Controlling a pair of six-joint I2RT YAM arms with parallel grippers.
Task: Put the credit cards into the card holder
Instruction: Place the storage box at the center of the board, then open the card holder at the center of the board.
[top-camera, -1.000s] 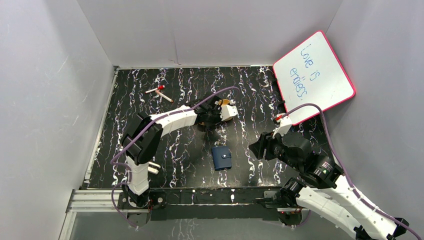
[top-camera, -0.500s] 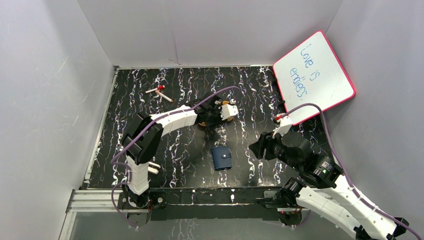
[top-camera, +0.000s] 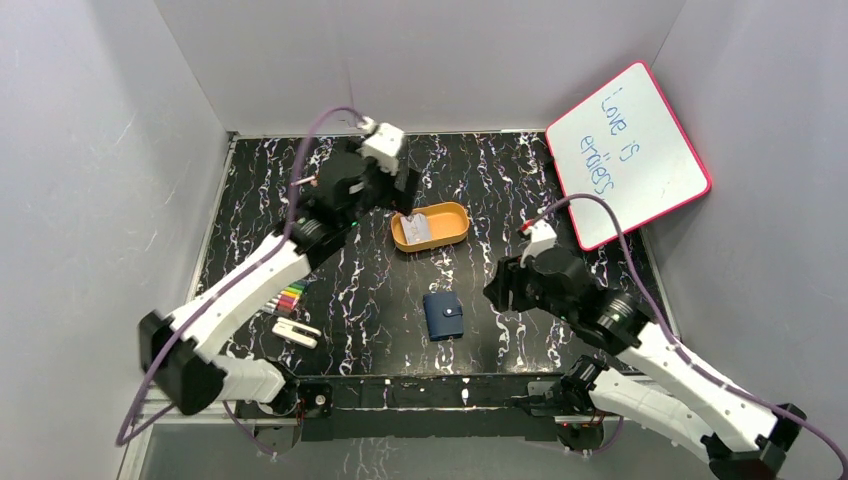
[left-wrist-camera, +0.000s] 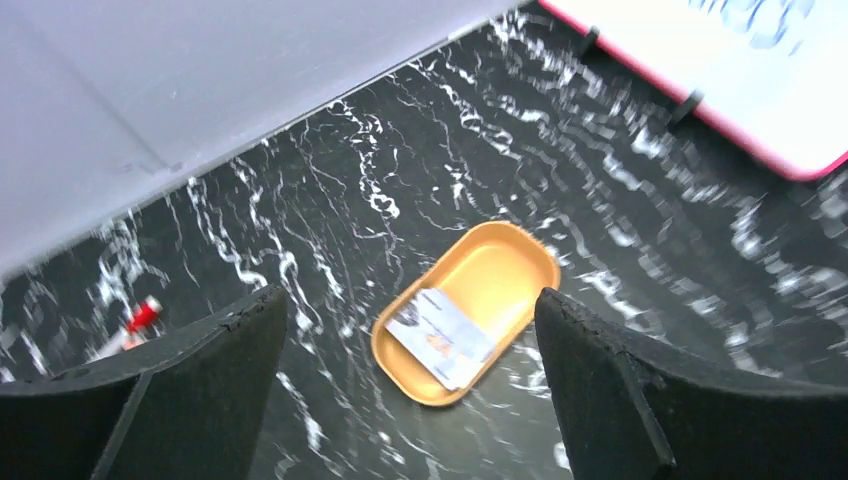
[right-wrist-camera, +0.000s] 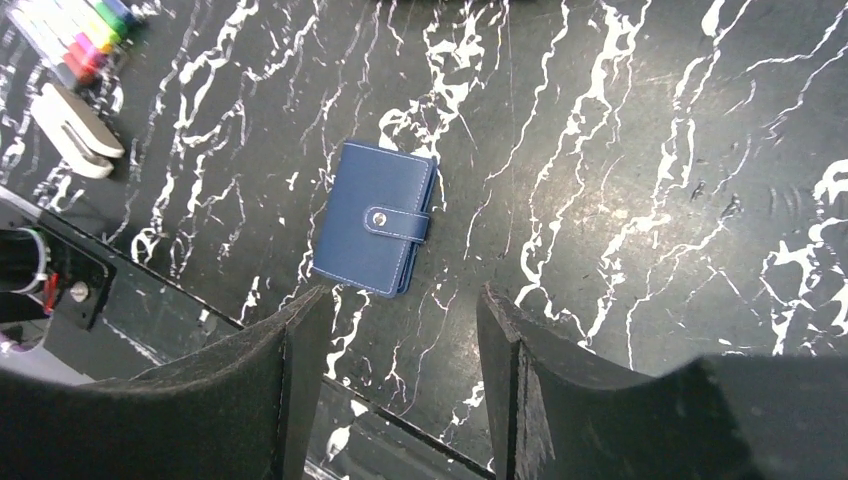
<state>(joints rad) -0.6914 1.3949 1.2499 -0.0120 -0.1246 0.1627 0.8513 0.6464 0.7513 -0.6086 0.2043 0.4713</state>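
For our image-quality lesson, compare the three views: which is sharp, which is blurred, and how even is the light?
Left wrist view: smeared, with the orange tray and the credit cards in it soft-edged. Right wrist view: crisp, with the snap and stitching of the card holder clear. Top external view: evenly lit, and the writing on the whiteboard is legible.

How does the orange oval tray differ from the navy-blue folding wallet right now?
The orange oval tray is an open, rimmed dish; the navy-blue folding wallet is a flat rectangle, folded shut under its snap tab. The tray holds the pale grey-white cards; no card shows in the wallet. The tray lies farther back, the wallet nearer the front. Both rest on the black marbled table, neither gripped.
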